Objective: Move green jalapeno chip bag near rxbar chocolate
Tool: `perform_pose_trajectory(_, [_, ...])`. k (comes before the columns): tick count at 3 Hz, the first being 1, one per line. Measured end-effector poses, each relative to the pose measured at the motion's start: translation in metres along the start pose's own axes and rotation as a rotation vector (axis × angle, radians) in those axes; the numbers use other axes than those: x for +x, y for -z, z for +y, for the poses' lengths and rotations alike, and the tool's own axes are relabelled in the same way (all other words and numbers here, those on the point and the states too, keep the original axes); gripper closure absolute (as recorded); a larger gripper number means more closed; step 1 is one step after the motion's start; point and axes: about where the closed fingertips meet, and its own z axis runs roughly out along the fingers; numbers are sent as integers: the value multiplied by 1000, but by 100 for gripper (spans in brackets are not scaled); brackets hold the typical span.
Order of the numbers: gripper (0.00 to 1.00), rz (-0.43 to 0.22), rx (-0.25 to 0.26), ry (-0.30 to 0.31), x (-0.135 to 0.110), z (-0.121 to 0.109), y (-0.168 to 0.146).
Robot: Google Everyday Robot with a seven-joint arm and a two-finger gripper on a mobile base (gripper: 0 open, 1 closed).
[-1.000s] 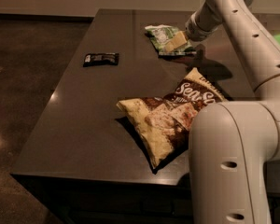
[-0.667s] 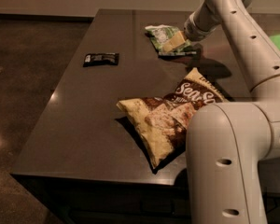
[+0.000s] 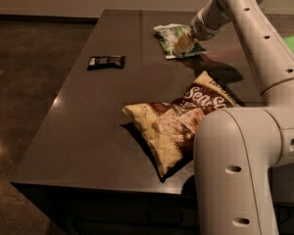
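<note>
The green jalapeno chip bag (image 3: pixel 167 35), small, crinkled, green and white, lies on the dark table (image 3: pixel 88 126) at its far middle. My gripper (image 3: pixel 183 43) is down on the right part of this bag, touching or just above it. The arm reaches in from the upper right. The rxbar chocolate (image 3: pixel 106 61), a small flat black wrapper with pale markings, lies on the table to the left of the bag, well apart from it.
A large cream-and-brown "Sea Salt" bag (image 3: pixel 176 124) lies in the near middle of the table, partly behind my white arm (image 3: pixel 240 165). The table's left edge and near edge drop to a dark floor (image 3: pixel 24 82).
Hardly anything has changed. The gripper stays on the green bag at the far middle, and the bag, the bar and the big bag lie where they were.
</note>
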Motion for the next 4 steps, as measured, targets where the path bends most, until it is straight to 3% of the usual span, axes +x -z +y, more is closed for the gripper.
perform_pose_trajectory(2, [85,1,-44,77,-6,21,20])
perform_pose_trajectory(3, [100,-2,-74,153,-14,41,31])
perform_pose_trajectory(4, [100,-14,-138,246,-25,77,37])
